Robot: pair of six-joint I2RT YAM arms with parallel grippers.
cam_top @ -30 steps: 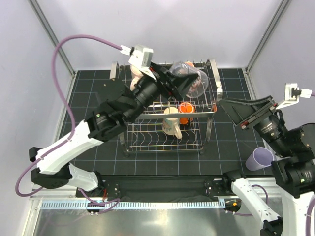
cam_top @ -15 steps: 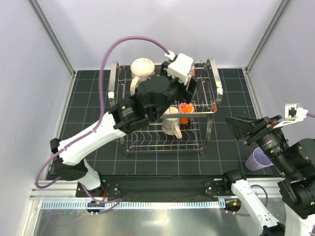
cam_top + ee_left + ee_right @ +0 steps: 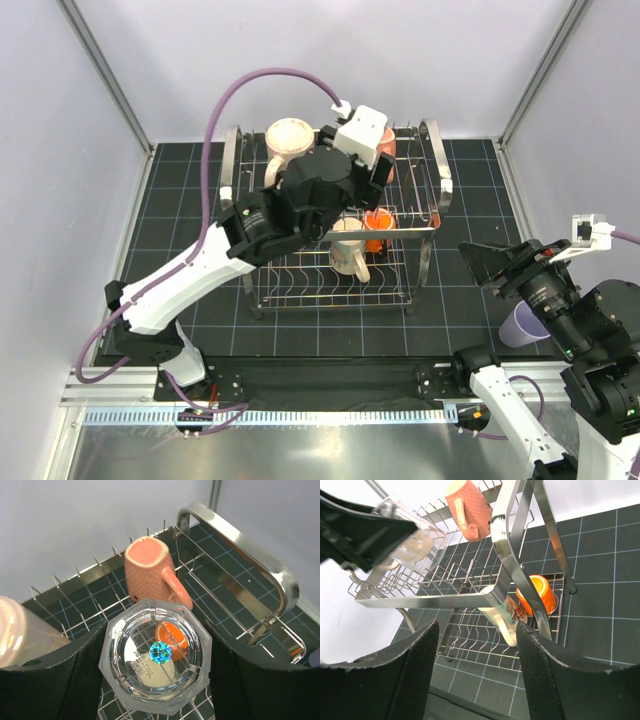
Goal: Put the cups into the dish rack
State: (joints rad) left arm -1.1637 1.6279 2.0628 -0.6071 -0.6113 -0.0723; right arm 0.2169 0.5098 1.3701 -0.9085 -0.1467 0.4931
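My left gripper is shut on the clear glass tumbler, its base towards the camera, above the dish rack's upper tier. In the top view the wrist hides the tumbler. The salmon-pink mug lies on the upper tier just behind it, and the beige-pink mug is to the left. The orange cup and the cream mug sit on the lower tier. My right gripper is open and empty, right of the rack. The lavender tumbler stands on the mat under my right arm.
The black gridded mat covers the table between white walls. The rack's chrome end loop stands close in front of my right gripper. A metal rail runs along the near edge by the arm bases.
My left arm has come down over the rack's upper tier and turned its wrist over the glass tumbler. My right arm has drawn back and down a little.
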